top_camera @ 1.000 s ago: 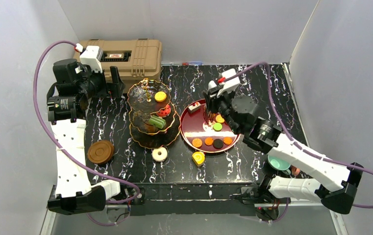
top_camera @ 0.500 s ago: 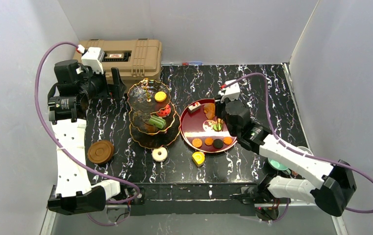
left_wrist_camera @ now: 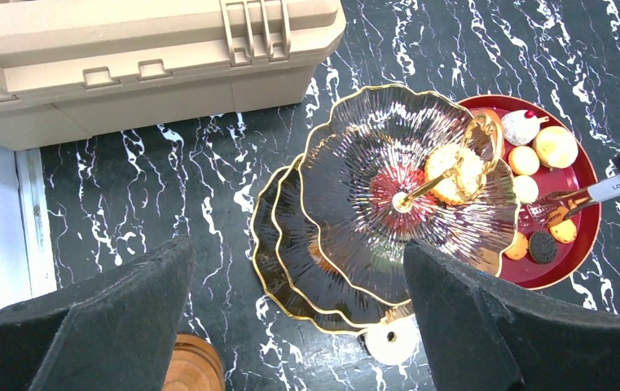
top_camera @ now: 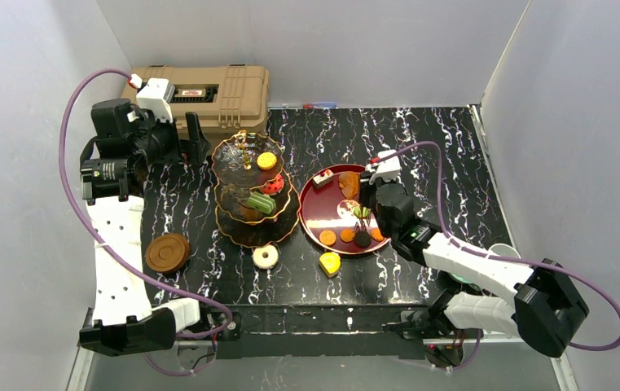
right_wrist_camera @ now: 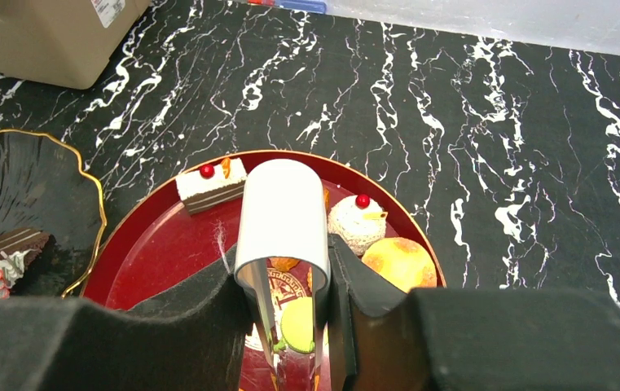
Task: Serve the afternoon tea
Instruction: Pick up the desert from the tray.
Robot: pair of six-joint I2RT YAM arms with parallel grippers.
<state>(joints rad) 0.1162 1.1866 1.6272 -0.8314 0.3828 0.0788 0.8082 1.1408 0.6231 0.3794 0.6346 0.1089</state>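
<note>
**Green macaron [right_wrist_camera: 297, 324] under the tongs [right_wrist_camera: 282, 212], on the red tray [top_camera: 316, 213] right of the three-tier stand [left_wrist_camera: 355, 155].**

Left of the stand, beside the tan case [top_camera: 208, 91], the left gripper [top_camera: 195, 138] is held with its jaws wide apart and nothing between them. A stack of brown saucers [top_camera: 167, 252] is noted left of the stand's near side. A donut [top_camera: 265, 257] and a yellow cake [top_camera: 330, 263] lie on the table in front of the stand. Just right of the stand, the right gripper [right_wrist_camera: 283, 277] is clamped on the tongs. The tong tips are over the macaron at the tray's middle, not yet closed on it.
</note>
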